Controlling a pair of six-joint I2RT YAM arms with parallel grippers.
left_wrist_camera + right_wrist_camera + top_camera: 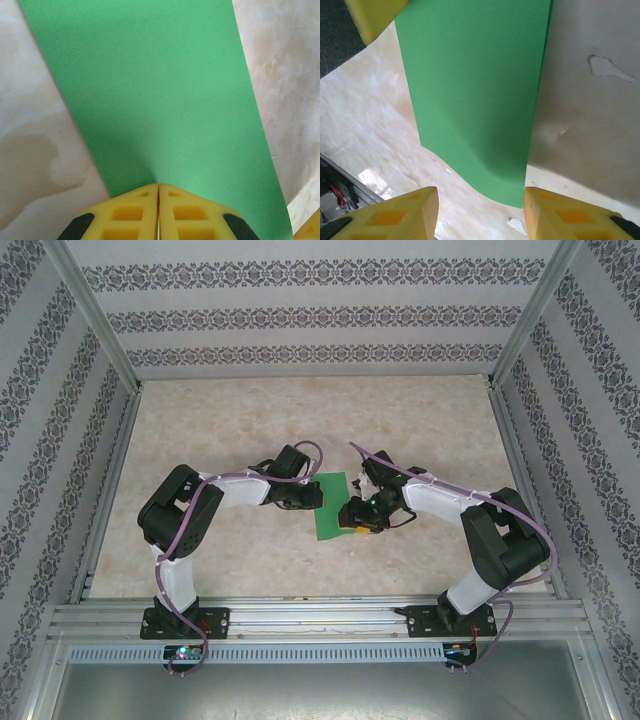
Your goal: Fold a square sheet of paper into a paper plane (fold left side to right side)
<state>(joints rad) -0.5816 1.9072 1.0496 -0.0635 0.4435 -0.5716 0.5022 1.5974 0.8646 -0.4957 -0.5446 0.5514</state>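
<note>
**Operator:** Entry 1. Where is the paper?

**Observer:** You'll find the square sheet of paper (pixel 330 522) at the centre of the top view, on the marbled worktop (pixel 250 420), between the two arms. From above it reads as a green strip, taller than it is wide, tilted slightly. In the right wrist view its lower corner curls up off the surface.

**Operator:** Entry 2. Left pincer?

**Observer:** Your left pincer (pixel 312 496) sits at the strip's left edge, just left of frame centre. In the left wrist view its yellow fingers (pixel 130 210) are pressed together at bottom centre, and the green paper runs beneath them. Closed, pressing down on the sheet.

**Operator:** Entry 3. Right pincer?

**Observer:** Your right pincer (pixel 354 514) is at the strip's right edge, opposite the left one. In its own view the two fingers (pixel 390 215) stand well apart at the bottom of the frame, with the paper's curled end between them. Jaws open, holding nothing. Whether the right-hand finger touches the corner, you cannot tell from this angle.
</note>
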